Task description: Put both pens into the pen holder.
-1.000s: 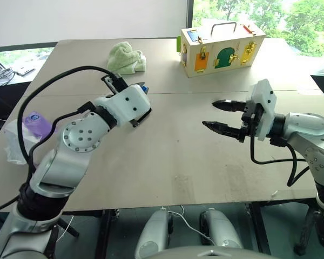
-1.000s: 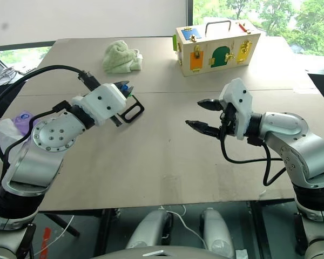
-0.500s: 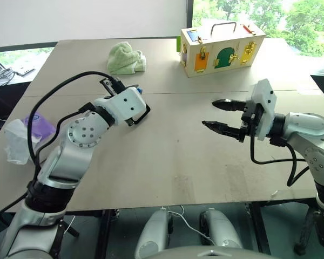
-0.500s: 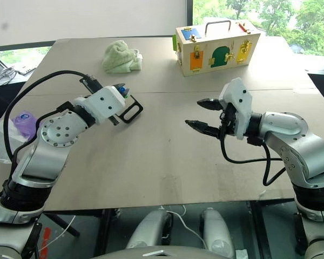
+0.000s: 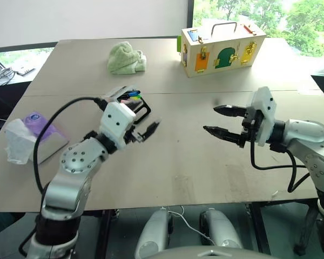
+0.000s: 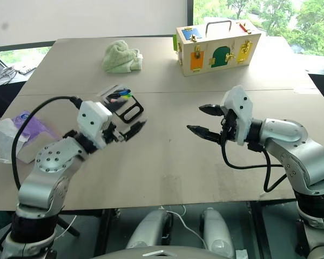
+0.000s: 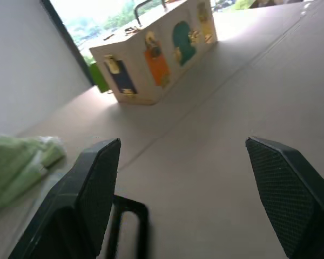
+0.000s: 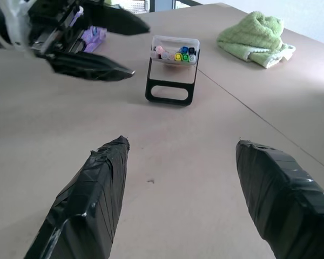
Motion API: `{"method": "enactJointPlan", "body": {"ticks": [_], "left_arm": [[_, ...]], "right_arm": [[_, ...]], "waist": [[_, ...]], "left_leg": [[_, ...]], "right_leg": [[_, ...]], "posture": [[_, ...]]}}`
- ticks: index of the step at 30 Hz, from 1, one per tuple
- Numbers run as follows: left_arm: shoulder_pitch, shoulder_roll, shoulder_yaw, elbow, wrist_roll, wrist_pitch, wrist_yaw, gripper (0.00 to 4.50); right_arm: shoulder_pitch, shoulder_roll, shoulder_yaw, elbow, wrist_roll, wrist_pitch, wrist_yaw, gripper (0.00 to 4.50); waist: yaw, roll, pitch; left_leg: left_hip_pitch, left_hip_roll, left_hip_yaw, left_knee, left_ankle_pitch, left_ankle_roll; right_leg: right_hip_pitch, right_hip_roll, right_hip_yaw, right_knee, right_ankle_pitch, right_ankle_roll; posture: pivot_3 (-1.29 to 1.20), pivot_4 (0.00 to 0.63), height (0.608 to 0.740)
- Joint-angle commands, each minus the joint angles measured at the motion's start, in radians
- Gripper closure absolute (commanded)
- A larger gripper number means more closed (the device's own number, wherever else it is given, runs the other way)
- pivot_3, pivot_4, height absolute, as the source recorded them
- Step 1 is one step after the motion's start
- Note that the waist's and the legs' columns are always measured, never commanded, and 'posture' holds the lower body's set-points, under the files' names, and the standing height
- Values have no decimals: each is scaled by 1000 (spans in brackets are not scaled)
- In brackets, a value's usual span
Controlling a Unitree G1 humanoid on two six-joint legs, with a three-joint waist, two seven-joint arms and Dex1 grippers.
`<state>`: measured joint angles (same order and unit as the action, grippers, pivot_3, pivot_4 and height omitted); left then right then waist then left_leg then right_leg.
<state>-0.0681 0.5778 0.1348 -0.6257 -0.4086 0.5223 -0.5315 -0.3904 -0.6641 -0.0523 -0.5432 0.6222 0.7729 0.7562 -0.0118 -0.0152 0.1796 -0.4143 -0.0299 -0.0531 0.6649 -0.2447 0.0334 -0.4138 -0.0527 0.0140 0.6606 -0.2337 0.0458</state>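
The pen holder [image 8: 174,72] stands on the table just behind the left gripper [image 5: 143,131], its coloured pen ends packed inside, so I judge the task at its close, the last pen apparently dropped in. That gripper is spread and empty, as is the right gripper [image 5: 222,121], well off to the holder's side. What remains is drawing back without knocking the holder; the green towel [image 5: 126,58] and wooden latch box [image 5: 221,47] lie far beyond, obstructing nothing.

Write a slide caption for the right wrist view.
Open right gripper faces the pen holder; open left gripper hovers nearby.
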Motion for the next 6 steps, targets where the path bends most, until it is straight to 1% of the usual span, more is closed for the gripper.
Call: {"method": "enactJointPlan", "body": {"ticks": [1, 2, 4, 6], "left_arm": [[164, -12, 108, -99, -130, 99, 2, 586], [199, -8, 122, -110, -146, 117, 1, 586], [251, -24, 190, -138, -251, 173, 25, 586], [281, -16, 221, -157, -277, 191, 32, 586]], "right_arm": [[115, -35, -87, -26, -8, -77, 26, 1135], [146, -47, -94, -27, -20, -92, 30, 1135], [211, -75, -124, -28, -40, -103, 23, 1135], [252, -91, -138, -27, -66, -120, 11, 1135]], "waist": [[2, 0, 0], [2, 0, 0], [5, 0, 0], [7, 0, 0]], "left_leg": [[0, 0, 0, 0, 0, 0], [0, 0, 0, 0, 0, 0], [0, 0, 0, 1, 0, 0], [0, 0, 0, 3, 0, 0]], "right_leg": [[0, 0, 0, 0, 0, 0], [1, 0, 0, 0, 0, 0], [1, 0, 0, 0, 0, 0], [2, 0, -1, 0, 0, 0]], "posture": [[0, 150, 740], [0, 150, 740], [0, 150, 740], [0, 150, 740]]}}
